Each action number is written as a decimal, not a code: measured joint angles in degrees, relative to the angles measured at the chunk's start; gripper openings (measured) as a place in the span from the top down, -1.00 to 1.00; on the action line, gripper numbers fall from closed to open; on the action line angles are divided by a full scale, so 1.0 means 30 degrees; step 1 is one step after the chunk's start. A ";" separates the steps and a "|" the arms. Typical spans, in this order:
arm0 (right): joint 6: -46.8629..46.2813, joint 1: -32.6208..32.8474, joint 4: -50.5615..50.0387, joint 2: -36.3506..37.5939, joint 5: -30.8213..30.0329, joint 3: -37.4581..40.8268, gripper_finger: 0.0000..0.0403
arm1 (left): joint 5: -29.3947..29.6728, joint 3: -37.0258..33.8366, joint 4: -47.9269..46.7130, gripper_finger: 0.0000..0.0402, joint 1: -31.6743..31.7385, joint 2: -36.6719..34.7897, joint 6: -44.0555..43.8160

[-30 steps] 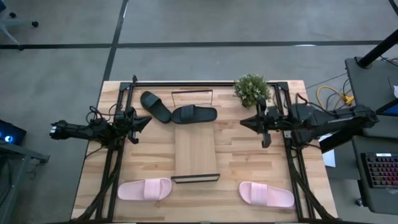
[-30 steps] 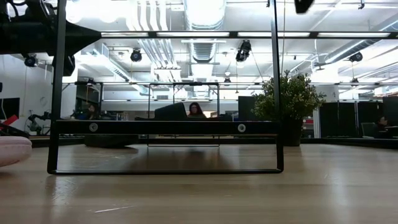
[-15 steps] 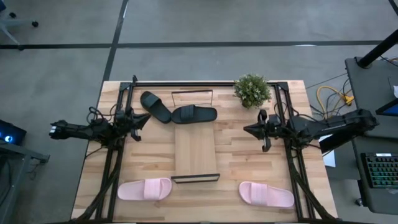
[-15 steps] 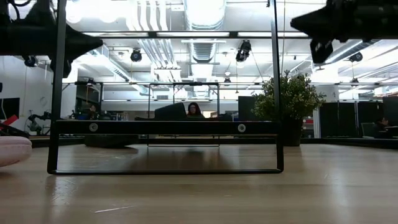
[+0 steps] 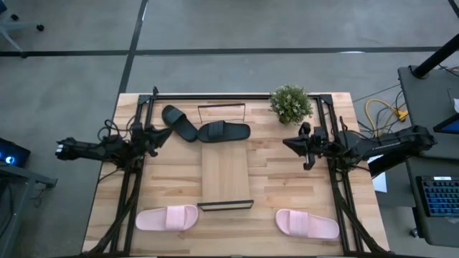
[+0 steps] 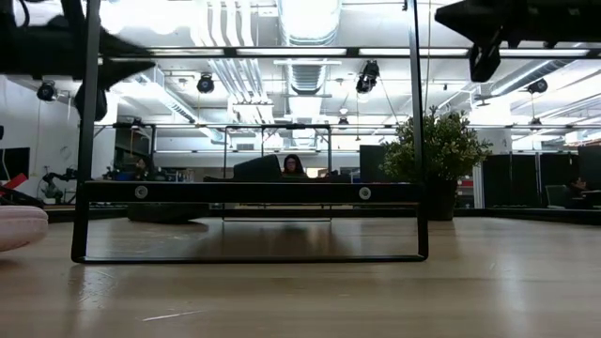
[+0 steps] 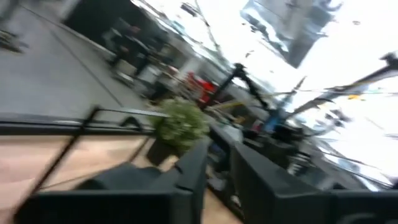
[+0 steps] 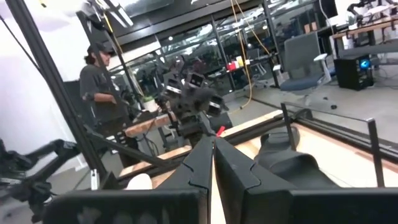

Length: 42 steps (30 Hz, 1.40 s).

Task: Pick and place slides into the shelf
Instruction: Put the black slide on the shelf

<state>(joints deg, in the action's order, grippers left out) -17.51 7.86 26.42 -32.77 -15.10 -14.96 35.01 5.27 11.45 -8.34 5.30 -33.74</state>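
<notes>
Wood tabletop from above: the shelf lies mid-table, with two black slides at its far end, one resting on it, and two pink slides near its front corners. Left gripper hovers beside the black pair; best to lower squarely over one strap.

Left wrist view: fingers slightly parted.

Right wrist view: right gripper pressed together, idle.
</notes>
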 joint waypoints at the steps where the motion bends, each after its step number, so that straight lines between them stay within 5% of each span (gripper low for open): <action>1: 0.0058 0.0000 -0.0170 0.0000 -0.0012 -0.0121 0.96 | -0.0582 0.0342 0.0110 0.58 0.0004 0.0242 -0.0113; 7: 0.0202 0.0000 -0.0892 -0.0152 -0.0034 -0.0470 0.96 | -0.3696 0.4006 0.0503 0.21 0.0001 0.3338 0.0342; 17: 0.0202 0.0000 -0.0878 -0.0248 -0.0041 -0.0363 0.96 | -0.3822 1.0381 -0.1064 0.19 0.0030 0.8571 0.1790; 26: -0.0343 0.0000 -0.0875 -0.0255 -0.0034 -0.0399 0.96 | -0.5889 1.4452 -0.2708 0.19 0.0495 1.3338 0.3979; 33: -0.0673 0.0000 -0.0878 -0.0251 -0.0023 -0.0392 0.96 | -0.8903 1.5491 -0.5065 0.19 0.1071 1.6258 0.2902; 42: -0.0938 0.0000 -0.0857 -0.0248 0.0003 -0.0392 0.96 | -0.9195 1.5413 -0.9524 0.19 0.2764 1.6982 0.2361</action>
<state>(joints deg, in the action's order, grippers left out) -20.33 7.86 23.85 -33.52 -15.09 -16.14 7.42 51.51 -17.13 -0.05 56.25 -26.66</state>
